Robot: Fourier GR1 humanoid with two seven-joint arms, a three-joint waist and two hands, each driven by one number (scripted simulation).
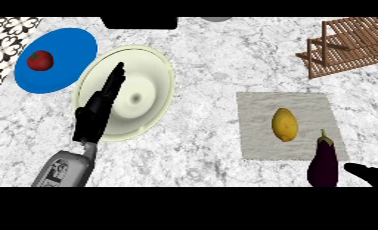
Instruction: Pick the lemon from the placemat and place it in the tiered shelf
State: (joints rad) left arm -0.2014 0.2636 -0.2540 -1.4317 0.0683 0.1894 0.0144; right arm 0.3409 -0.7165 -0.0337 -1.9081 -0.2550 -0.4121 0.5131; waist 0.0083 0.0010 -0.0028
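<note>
A yellow lemon (284, 124) lies on a grey placemat (258, 109) at the right of the counter. The wooden tiered shelf (345, 45) stands at the far right, behind the mat. My left hand (97, 111) rests open over the left part of the counter, fingers straight and pointing away, above a pale plate. Of my right hand (363, 173) only a black tip shows at the lower right edge, to the right of and below the lemon; its fingers cannot be made out.
A dark purple eggplant (324, 163) lies at the placemat's lower right corner, beside the right hand. A pale green plate (144, 94) sits left of centre. A blue plate (66, 59) with a red tomato (40, 60) is at far left. A black object (139, 22) is at the back edge.
</note>
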